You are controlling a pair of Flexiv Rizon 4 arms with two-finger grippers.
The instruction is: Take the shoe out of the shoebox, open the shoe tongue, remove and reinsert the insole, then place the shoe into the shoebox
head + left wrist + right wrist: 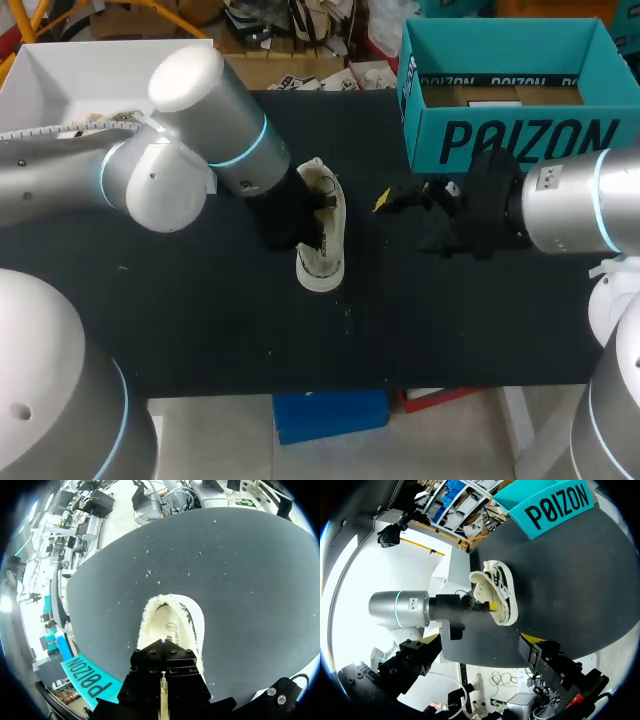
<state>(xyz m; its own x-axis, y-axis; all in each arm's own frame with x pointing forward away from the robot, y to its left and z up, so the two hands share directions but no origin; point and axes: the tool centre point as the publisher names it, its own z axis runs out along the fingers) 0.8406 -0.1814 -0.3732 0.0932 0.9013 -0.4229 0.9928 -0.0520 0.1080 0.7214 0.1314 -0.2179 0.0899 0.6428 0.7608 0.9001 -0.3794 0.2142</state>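
Observation:
A white shoe (pixel 325 255) with a fleecy lining lies on its sole on the black table, out of the teal shoebox (pixel 510 140). My left gripper (pixel 303 228) is shut, its tips down at the shoe's opening. In the left wrist view that gripper (pixel 162 655) hangs over the shoe (pixel 172 615), whose insole shows inside. From the right wrist view, the left gripper's yellow tips (pixel 492 605) sit inside the shoe (pixel 506 592) beside its raised tongue; whether they pinch anything I cannot tell. My right gripper (pixel 405 215) (pixel 480 645) stands open and empty, right of the shoe.
The shoebox (pixel 555 505) stands open at the table's back right, just behind my right gripper; it also shows in the left wrist view (pixel 92 680). A white box (pixel 60 80) sits at the back left. The black table (pixel 250 330) runs bare towards the front edge.

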